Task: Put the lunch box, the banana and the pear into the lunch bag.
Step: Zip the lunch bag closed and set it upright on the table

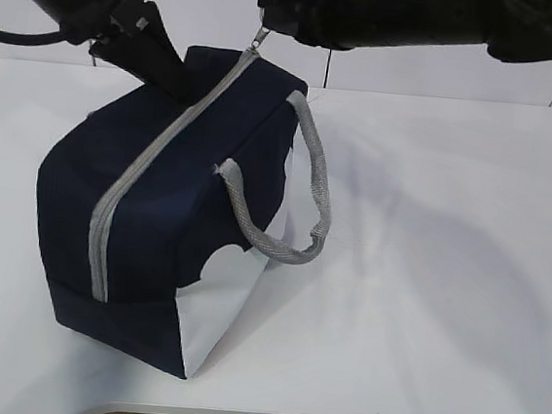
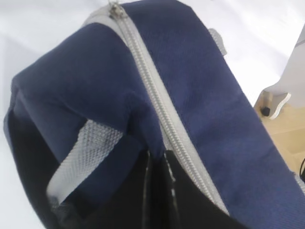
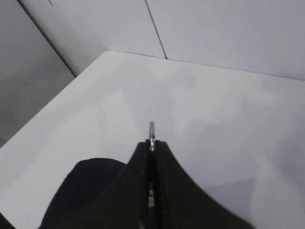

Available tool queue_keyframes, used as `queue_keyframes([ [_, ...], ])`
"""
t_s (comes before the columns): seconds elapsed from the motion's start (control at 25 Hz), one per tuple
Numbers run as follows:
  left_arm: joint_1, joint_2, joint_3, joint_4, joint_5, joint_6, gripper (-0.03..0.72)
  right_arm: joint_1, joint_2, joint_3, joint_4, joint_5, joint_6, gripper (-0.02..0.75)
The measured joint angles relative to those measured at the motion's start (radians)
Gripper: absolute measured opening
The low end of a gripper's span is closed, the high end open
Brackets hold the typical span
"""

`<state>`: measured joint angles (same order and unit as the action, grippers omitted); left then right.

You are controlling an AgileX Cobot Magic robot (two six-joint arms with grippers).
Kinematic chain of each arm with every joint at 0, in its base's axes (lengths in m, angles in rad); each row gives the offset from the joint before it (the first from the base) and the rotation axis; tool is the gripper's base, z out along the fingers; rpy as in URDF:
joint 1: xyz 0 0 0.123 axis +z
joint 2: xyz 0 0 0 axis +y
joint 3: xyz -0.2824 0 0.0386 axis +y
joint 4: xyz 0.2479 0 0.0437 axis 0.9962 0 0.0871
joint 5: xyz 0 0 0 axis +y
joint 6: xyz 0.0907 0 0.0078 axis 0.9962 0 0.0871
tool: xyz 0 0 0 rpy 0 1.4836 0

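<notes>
A: State of the right gripper (image 3: 151, 148)?

B: Jaws fully closed on the ring pull (image 3: 152, 130). In the right wrist view the metal ring projects from between the tips toward 12 o'clock. In the exterior view the same pull sits at the far end of the zipper (image 1: 164, 147), at 12 o'clock on the bag (image 1: 147, 224).

A: And the left gripper (image 2: 159, 164)?

B: Narrow. In the left wrist view the fingers sit almost together with navy fabric pinched between them, just at 9 o'clock of the zipper tape. In the exterior view it enters from 10 o'clock and meets the bag's far top edge.

A: Why this arrangement?

B: Judgement: the left grip anchors the fabric so the bag does not drag or tip while the right arm loads the slider. The pull is held by its ring because that is the only rigid part.

A: Zipper condition?

B: Teeth appear meshed along the whole visible length. The bag looks shut.

A: Lunch box, banana, pear?

B: None visible in any view. Whether they are inside cannot be told.

A: Other items?

B: The handle (image 1: 306, 195) hangs slack on the bag's 3 o'clock face. The table (image 1: 445, 282) carries the bag.
</notes>
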<state>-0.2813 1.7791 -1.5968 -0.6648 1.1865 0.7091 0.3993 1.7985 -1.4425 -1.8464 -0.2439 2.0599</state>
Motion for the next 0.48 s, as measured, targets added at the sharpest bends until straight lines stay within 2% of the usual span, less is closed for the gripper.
queue_keyframes([
  [0.48, 0.000, -0.077, 0.000, 0.064, 0.002, 0.000, -0.001, -0.007, 0.053, -0.010, 0.004, 0.059, 0.023, -0.010],
])
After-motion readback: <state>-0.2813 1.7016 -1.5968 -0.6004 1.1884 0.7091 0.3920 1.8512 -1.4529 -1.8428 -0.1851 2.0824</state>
